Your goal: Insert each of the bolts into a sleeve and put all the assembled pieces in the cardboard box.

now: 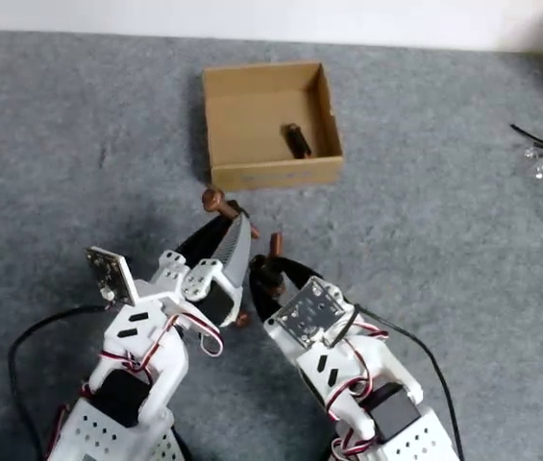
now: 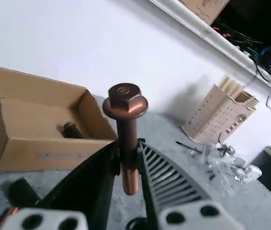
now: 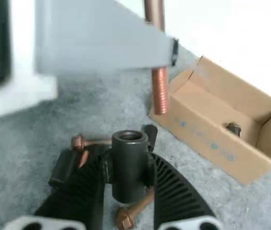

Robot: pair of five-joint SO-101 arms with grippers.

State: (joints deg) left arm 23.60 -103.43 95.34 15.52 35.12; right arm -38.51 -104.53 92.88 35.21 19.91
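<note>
Right gripper (image 3: 127,167) clamps sleeve (image 3: 127,148), left gripper (image 2: 128,165) bolt (image 2: 125,103); wrist view reveals loose bolts (image 3: 92,142).

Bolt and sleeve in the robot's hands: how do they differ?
The bolt is copper; the sleeve is black. The bolt is slim with a hexagonal head; the sleeve is thicker, hollow, open at one end. Both are clamped: bolt in the left hand, sleeve in the right hand.

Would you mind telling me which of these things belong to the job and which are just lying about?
Job: held bolt, held sleeve, loose bolts, box, assembled piece inside it.
Lying about: beige rack, clear plastic bits.
</note>
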